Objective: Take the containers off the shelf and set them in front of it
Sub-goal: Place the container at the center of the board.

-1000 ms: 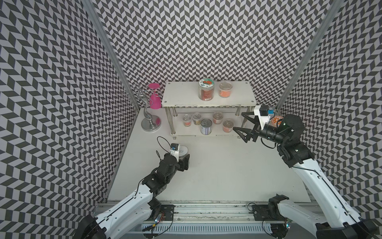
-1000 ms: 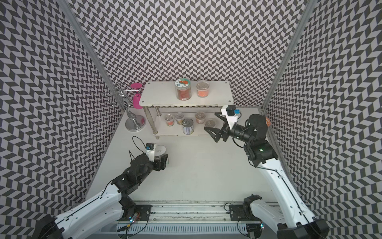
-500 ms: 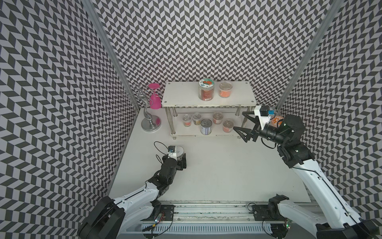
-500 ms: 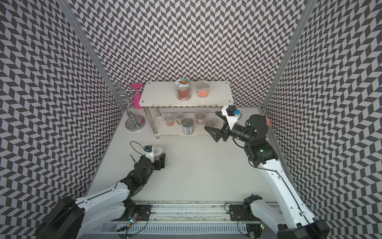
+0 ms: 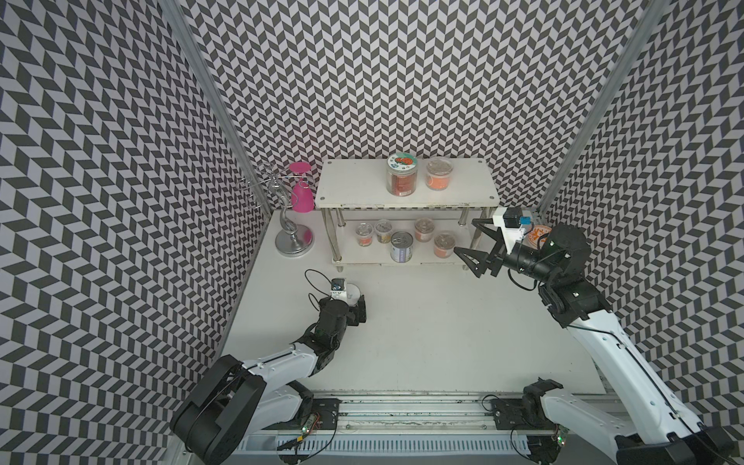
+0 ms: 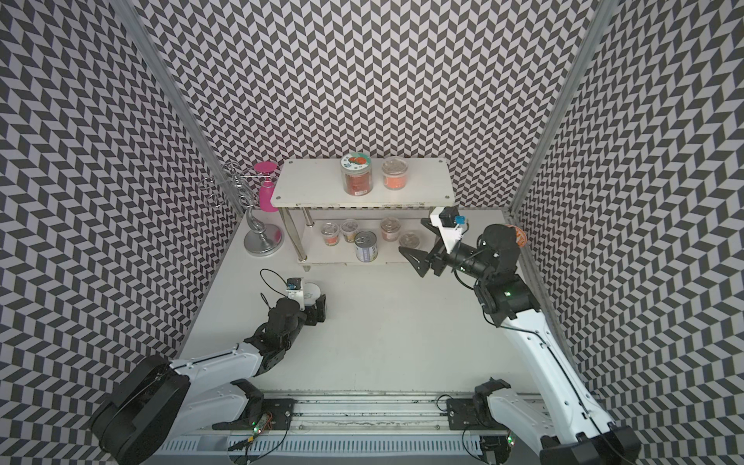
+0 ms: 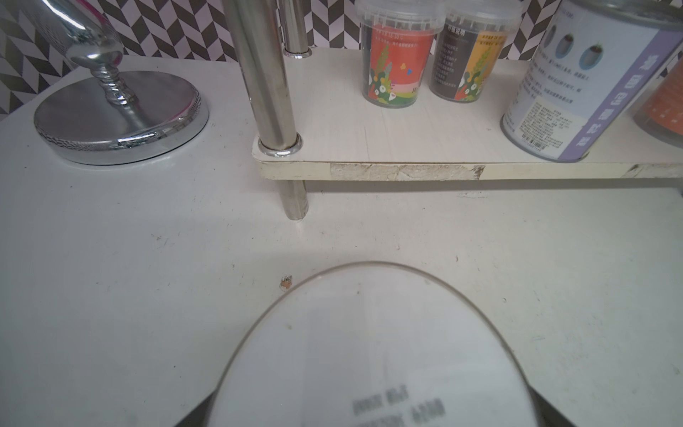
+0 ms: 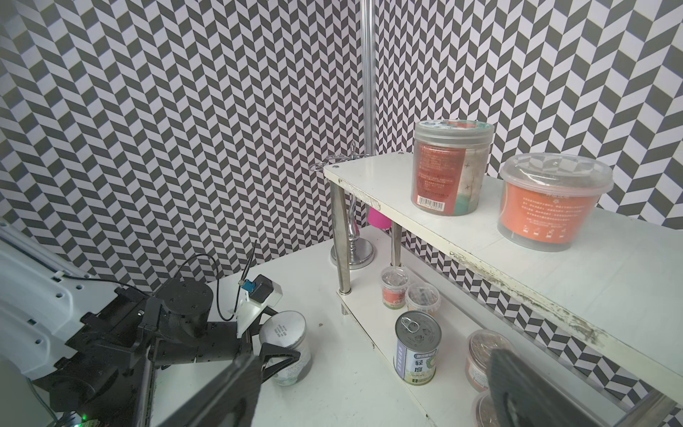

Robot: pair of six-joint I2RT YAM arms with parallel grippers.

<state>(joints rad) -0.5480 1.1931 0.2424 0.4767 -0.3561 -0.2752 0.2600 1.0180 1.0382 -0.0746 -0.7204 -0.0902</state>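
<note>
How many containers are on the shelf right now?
7. Upper tier: tall jar, shorter tub. Lower tier: four small cups, with a pull-tab can among them. The right hand partly covers one end of that tier, so another could be hidden.

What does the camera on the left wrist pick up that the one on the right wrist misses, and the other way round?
Only the left wrist view shows the chipped front edge of the shelf's lower board up close. Only the right wrist view shows the shelf's top board with the tall jar and the orange tub, plus the left gripper around the white-topped container on the table. Both show that container, the pull-tab tin can, two small cups beside it and the silver stand's base.
</note>
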